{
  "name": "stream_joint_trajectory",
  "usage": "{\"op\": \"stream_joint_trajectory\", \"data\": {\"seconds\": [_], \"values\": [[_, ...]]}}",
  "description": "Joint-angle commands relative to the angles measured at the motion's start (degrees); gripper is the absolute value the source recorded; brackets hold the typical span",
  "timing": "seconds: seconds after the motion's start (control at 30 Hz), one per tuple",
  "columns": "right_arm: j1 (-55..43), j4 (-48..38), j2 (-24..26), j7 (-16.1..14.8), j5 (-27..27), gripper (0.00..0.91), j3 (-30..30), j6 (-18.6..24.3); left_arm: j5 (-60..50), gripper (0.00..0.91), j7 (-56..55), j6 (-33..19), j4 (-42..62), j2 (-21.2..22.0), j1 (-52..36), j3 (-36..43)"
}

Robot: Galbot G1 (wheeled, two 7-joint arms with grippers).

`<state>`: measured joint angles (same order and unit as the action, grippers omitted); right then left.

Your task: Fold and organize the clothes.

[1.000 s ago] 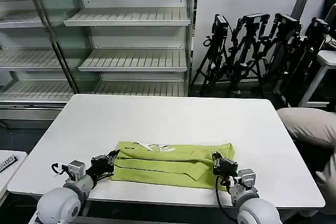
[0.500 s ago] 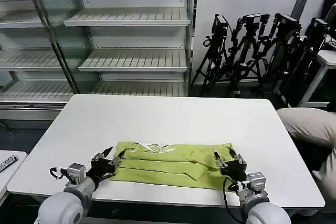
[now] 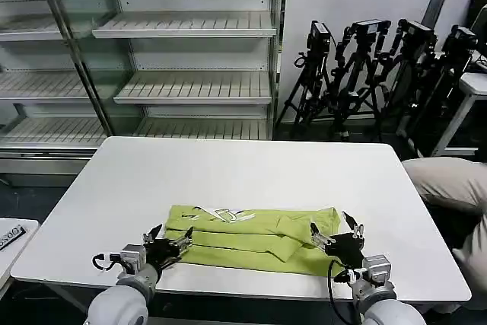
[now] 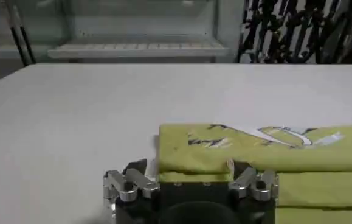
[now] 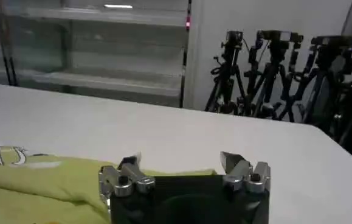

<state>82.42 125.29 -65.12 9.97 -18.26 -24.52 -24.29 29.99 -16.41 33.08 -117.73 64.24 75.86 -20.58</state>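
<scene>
shirt: lime-green T-shirt [image 3: 255, 237], folded into a long flat band lying across the near part of the white table [image 3: 251, 173], close to the near edge. White printed graphic face up near the far fold.
layers: several; a lower strip pokes out along the near side, and there's a small raised flap toward the right end.
handling: likely light, soft and floppy. It won't hold shape, sags if lifted from one point, and thin layers may slide on each other on the smooth top.
where to grab: judged best at the two short ends, pinching all layers together near the corners, both ends at once so the band stays taut.
left gripper: [image 3: 169, 245] low over the table at the shirt's left end, fingers spread apart, holding nothing. In the left wrist view [image 4: 191, 182] one finger is over the cloth edge and the other over bare table.
right gripper: [image 3: 336, 235] at the right end of the shirt, fingers parted, nothing between them. The right wrist view [image 5: 185, 173] shows it above the shirt's end, cloth under one side.
arm pose: both forearms reach in from the near edge, low and roughly level, pointing away from the robot.
surroundings: empty shelves [image 3: 183, 28] behind the table, tripods [image 3: 365, 74] to the right.
risk: catching only the top layer would undo the fold.
</scene>
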Motion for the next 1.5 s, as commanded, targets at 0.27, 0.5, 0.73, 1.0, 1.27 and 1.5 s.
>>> {"op": "stream_joint_trajectory", "data": {"seconds": [0.27, 0.5, 0.73, 1.0, 1.27, 1.5], "values": [[1.6, -1.0, 0.0, -0.7, 4.0, 0.907, -0.4, 1.7, -1.8, 0.907, -4.7, 0.1, 1.4, 1.5, -2.3, 3.3], [1.5, -1.3, 0.0, -0.9, 4.1, 0.907, -0.4, 1.7, -1.5, 0.907, -5.0, 0.1, 1.7, 1.3, -2.8, 3.0], [1.4, -1.4, -0.1, -0.9, 4.3, 0.907, -0.3, 1.8, -2.3, 0.020, -4.8, 0.1, 3.3, 1.1, -2.7, 4.5], [1.8, -1.4, -0.2, -0.7, 4.4, 0.907, -0.5, 1.9, -1.8, 0.020, -4.2, 0.1, 3.0, 1.3, -1.9, 4.1], [2.0, -0.6, 0.0, -0.8, 4.6, 0.907, -0.3, 1.6, -2.0, 0.020, -4.0, 0.1, 3.2, 1.6, -2.0, 4.0], [2.1, 1.0, 0.3, -0.6, 4.4, 0.907, -1.1, 1.3, -3.6, 0.020, -2.5, 0.0, 4.2, 2.0, -3.0, 3.1]]}}
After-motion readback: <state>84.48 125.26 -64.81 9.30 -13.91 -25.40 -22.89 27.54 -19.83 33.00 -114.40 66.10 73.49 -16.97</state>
